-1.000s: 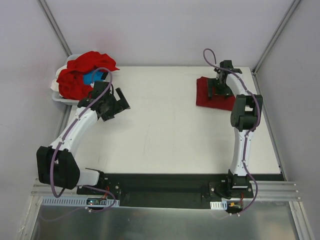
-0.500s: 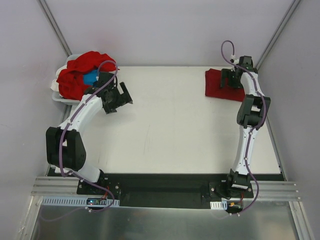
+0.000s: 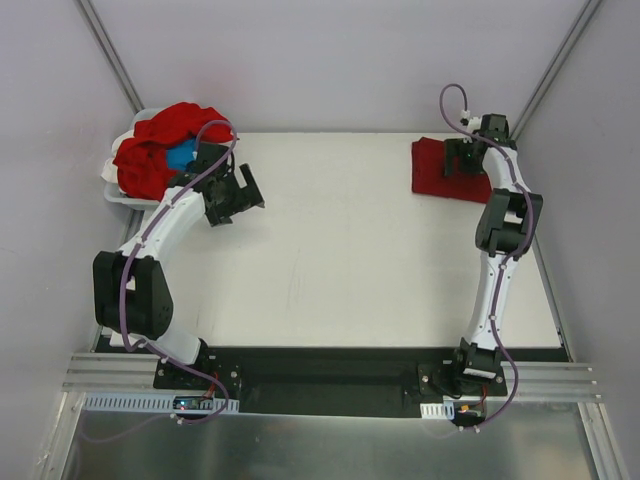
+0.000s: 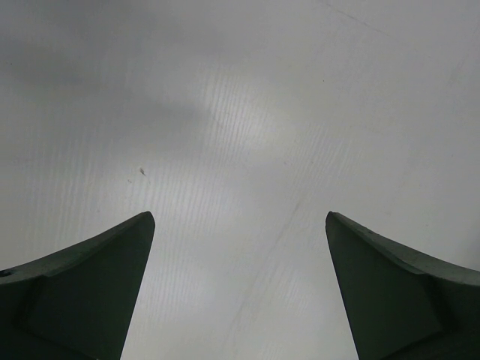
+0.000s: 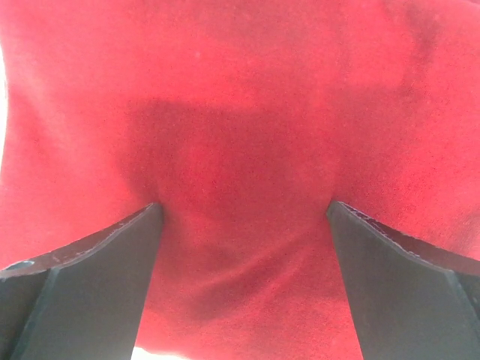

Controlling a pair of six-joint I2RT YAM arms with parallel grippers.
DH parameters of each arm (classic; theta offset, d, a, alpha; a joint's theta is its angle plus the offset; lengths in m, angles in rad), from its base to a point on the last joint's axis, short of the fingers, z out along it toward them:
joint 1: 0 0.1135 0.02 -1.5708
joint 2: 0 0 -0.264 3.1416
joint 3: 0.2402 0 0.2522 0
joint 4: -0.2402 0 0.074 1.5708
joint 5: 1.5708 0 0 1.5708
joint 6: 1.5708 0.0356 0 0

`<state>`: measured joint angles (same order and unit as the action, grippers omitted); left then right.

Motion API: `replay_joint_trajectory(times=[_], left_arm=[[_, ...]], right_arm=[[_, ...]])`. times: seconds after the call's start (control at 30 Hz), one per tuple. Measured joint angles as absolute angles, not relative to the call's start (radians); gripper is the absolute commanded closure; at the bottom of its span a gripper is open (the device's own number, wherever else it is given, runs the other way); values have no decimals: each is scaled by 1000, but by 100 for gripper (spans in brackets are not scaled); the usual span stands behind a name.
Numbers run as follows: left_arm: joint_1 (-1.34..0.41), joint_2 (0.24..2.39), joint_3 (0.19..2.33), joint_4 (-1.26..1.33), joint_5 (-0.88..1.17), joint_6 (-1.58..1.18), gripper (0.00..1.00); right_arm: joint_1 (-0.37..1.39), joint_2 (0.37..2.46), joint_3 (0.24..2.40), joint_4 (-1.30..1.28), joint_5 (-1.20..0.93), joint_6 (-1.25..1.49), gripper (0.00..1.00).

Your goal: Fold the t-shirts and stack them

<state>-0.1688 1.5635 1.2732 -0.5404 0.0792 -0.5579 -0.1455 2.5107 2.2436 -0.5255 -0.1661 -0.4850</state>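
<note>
- Your right claw (image 3: 458, 163) hangs over the folded shirt (image 3: 430, 170) at the table's (image 3: 340, 260) far right corner, jaws spread wide and gripping nothing.
- From the right wrist, the red cloth (image 5: 240, 90) fills the view. Both fingers of the right claw (image 5: 244, 206) stand apart over it, a shadowed crease between them. You cannot tell from here whether the tips press the cloth or hang just above it.
- The folded shirt lies flat as a deep-red rectangle, its right side hidden under the arm. It is well apart from the rest of the laundry.
- Your left claw (image 3: 243, 198) sits at the table's far left, just beside the pile (image 3: 150, 150). It is released too, with nothing between its jaws.
- The left wrist view shows only bare white table (image 4: 247, 112) beyond the left claw's (image 4: 240, 217) parted fingers; no cloth is in reach of them.
- The pile is a crumpled heap of red shirts, mounded in a white bin (image 3: 113, 190) off the table's far left corner.
- A blue shirt (image 3: 181, 157) peeks out on the pile's right side, partly buried in red and close behind the left claw.
- How many shirts the pile holds cannot be told.
</note>
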Motion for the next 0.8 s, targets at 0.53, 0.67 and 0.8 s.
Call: replay_joint_trajectory(times=[0.53, 0.67, 0.8], left_arm=[[-168, 1588, 1402, -567, 80, -529, 1], [-168, 1602, 1436, -569, 103, -510, 1], [-168, 1581, 1455, -567, 128, -490, 1]], right_arm=[[-283, 2509, 2286, -504, -374, -403, 4], [-283, 2444, 2276, -482, -427, -340, 4], [-282, 2176, 2081, -409, -430, -264, 4]])
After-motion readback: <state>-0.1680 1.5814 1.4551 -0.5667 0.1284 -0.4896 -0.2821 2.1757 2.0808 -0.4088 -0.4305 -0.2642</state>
